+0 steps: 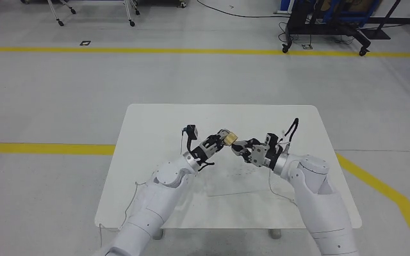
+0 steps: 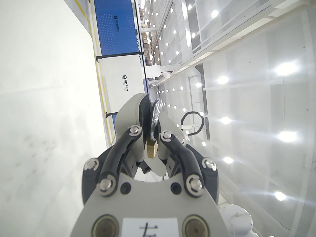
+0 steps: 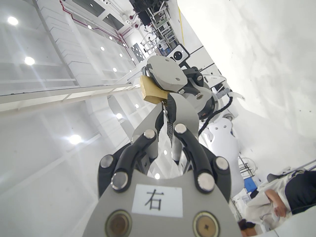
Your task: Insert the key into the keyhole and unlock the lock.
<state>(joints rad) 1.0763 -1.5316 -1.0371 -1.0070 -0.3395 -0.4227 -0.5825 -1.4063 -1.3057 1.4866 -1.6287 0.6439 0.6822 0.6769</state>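
Note:
Above the middle of the white table [image 1: 154, 128] both arms meet. My left gripper [image 1: 218, 142] is shut on a brass padlock [image 1: 228, 137]. The left wrist view shows the brass body [image 2: 151, 150] edge-on between the fingers, and the silver shackle [image 2: 156, 113] lies at the left gripper [image 2: 154, 107] tips. My right gripper [image 1: 241, 148] faces it from the right, shut on a small key [image 3: 164, 106]. Seen from the right wrist, the right gripper [image 3: 167, 104] brings the key tip up to the underside of the padlock [image 3: 151, 91]. The keyhole itself is hidden.
Both grippers hang in the air above the table top. The table's far edge [image 1: 221, 105] and right edge [image 1: 330, 153] border open grey floor with yellow lines [image 1: 192, 50]. A black wheeled rack [image 1: 327, 29] stands far back right.

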